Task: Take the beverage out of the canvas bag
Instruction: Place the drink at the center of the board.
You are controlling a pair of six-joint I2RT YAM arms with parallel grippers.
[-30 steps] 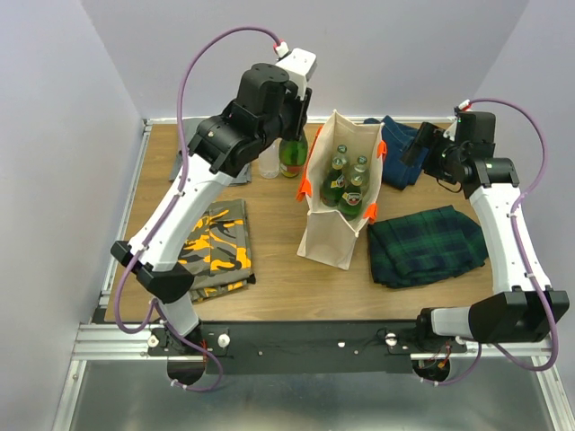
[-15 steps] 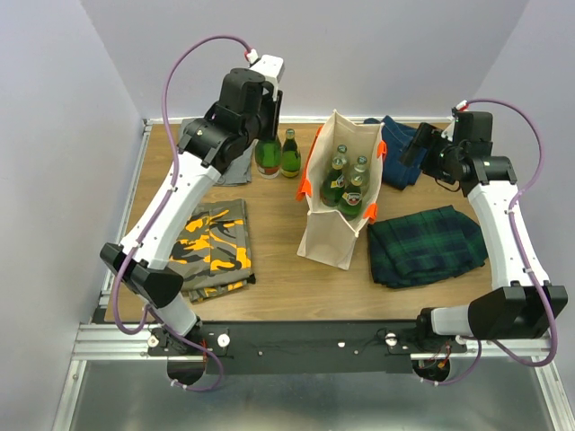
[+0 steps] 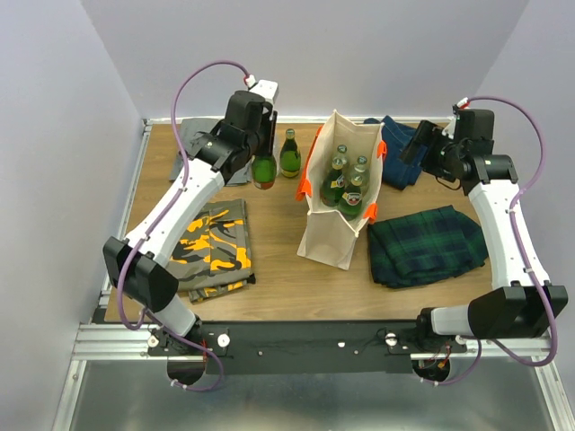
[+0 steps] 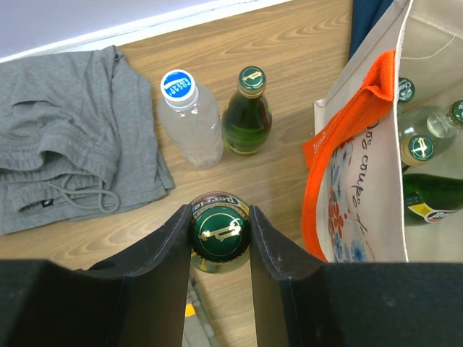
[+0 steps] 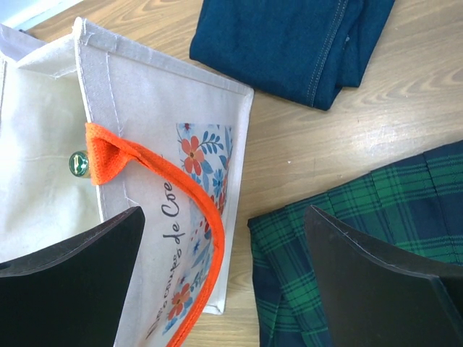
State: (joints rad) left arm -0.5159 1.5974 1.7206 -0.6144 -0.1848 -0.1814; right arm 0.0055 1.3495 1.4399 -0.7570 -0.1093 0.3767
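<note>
The cream canvas bag (image 3: 337,215) with orange handles stands mid-table and holds several green bottles (image 3: 346,180); it also shows in the left wrist view (image 4: 369,166) and the right wrist view (image 5: 145,144). My left gripper (image 3: 263,153) is shut on the cap of a green bottle (image 4: 220,231), held left of the bag over the table. A second green bottle (image 3: 289,154) and a clear water bottle (image 4: 189,119) stand just beyond it. My right gripper (image 3: 422,144) is open and empty, to the right of the bag.
Grey clothes (image 4: 65,137) lie at the back left, a camouflage garment (image 3: 216,247) at front left, folded jeans (image 5: 296,40) at back right and a green plaid cloth (image 3: 427,244) at right.
My left arm has carried the green bottle leftward and down, away from the bag, and now holds it in front of the two standing bottles. The right arm has stayed still.
</note>
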